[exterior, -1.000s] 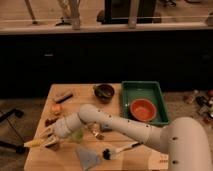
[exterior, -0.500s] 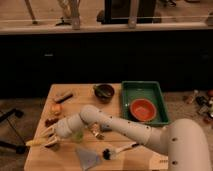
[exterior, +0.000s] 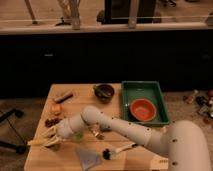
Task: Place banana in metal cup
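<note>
Gripper [exterior: 49, 139] leftward, banana [exterior: 36, 142] half-hidden

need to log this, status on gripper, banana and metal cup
Gripper low over table's front-left corner. Banana at its tip, pointing left. Metal cup not made out; green cup sits beside the wrist.

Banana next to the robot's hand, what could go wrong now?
1. The banana is right at the left edge of the table, by the gripper. A slip or nudge could drop it on the floor.
2. The green cup stands close against the arm, so a swing might knock it over.
</note>
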